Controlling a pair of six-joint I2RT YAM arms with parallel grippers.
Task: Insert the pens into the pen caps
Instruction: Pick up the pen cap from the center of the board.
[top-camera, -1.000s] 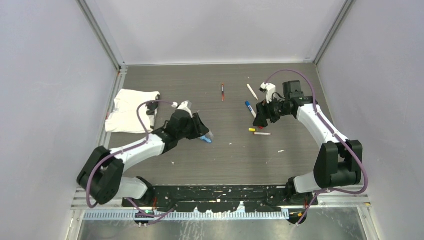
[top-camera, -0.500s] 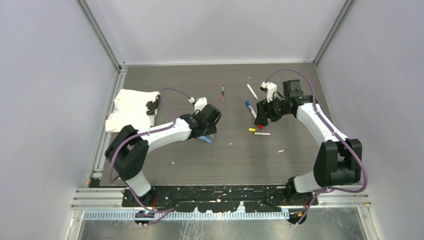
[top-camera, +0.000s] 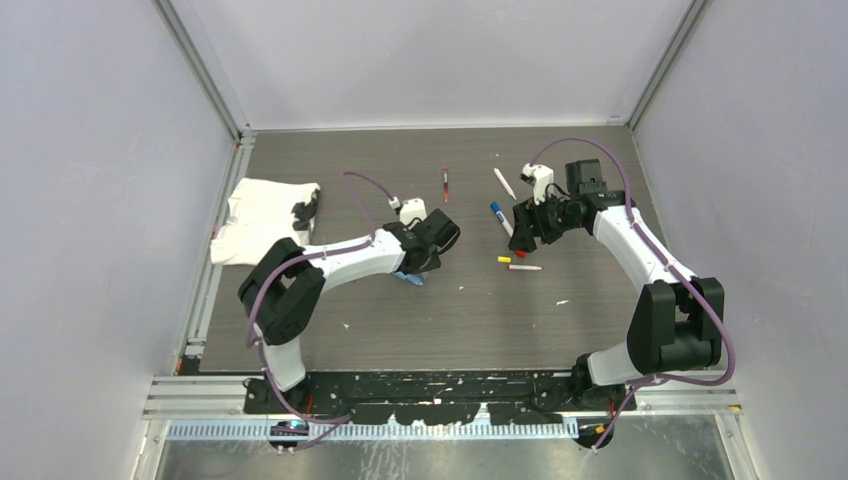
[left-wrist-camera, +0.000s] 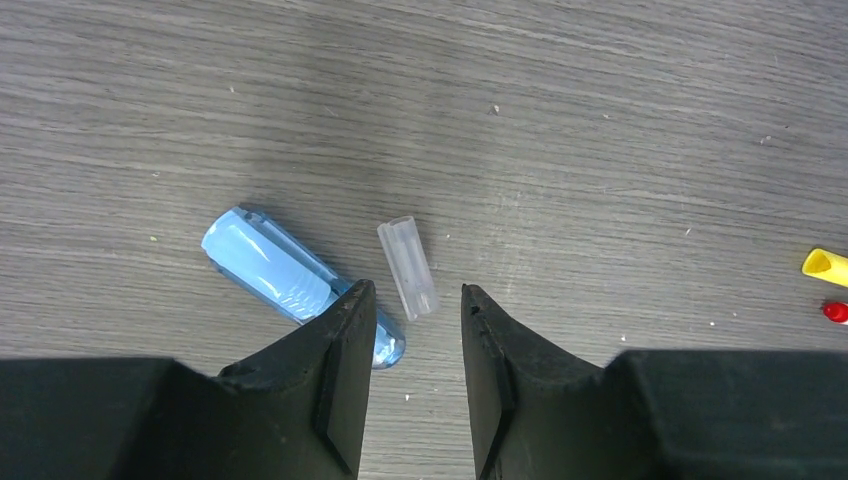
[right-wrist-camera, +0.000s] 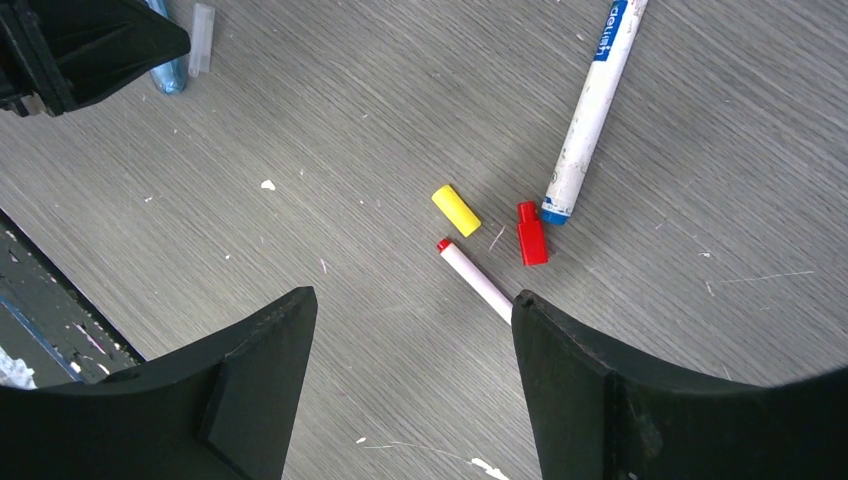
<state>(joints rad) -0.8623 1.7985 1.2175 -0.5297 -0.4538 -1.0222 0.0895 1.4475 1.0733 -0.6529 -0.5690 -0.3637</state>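
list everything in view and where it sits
blue-ended pen: one, white barrel, right of centre
red-tipped pen: one, white, near the right tool
plain pen: one, white, far right of centre
red-and-dark pen: one, far centre
yellow cap: one, by the red tip
red cap: one, beside the blue end
clear tube: one, translucent, ahead of the left tool
oblong piece: one, light blue, beside the tube
cloth: one, white, left edge
dark item: one, black, on the cloth, unclear
left tool: open, empty
right tool: open wide, empty
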